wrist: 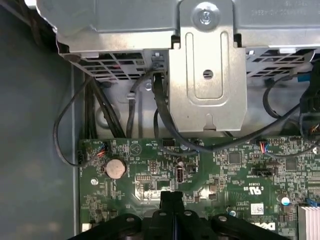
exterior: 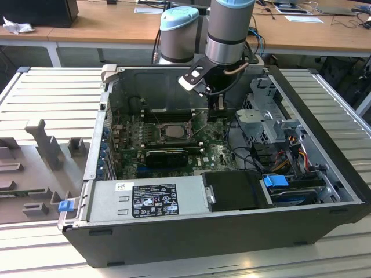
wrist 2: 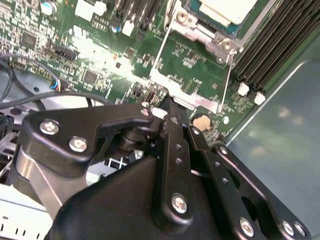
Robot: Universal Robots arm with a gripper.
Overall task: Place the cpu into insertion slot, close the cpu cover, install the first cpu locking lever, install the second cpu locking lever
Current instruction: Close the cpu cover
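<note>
Inside an open computer case, the insertion slot (exterior: 152, 134) sits on the green board with the cpu (exterior: 172, 131) lying in it, its pale silvery top up. In the second wrist view the cpu (wrist 2: 227, 10) is ringed by the silver cpu cover (wrist 2: 192, 27), which seems to lie flat. A thin wire locking lever (wrist 2: 159, 55) runs from the socket to a flat silver bar (wrist 2: 192, 95). My gripper (exterior: 219, 111) hangs low at the exterior view's right of the socket. Its black fingers are shut, and the gripper (wrist 2: 169, 106) touches that bar. The gripper (wrist: 172, 196) also appears over the board edge.
A grey power supply (exterior: 145, 200) lines the case's near side. A metal drive cage (exterior: 272, 119) with cables stands at the exterior view's right. A long black card (exterior: 165, 155) lies below the socket, memory slots (wrist 2: 275, 45) beside it. A coin battery (wrist: 115, 168) sits on the board.
</note>
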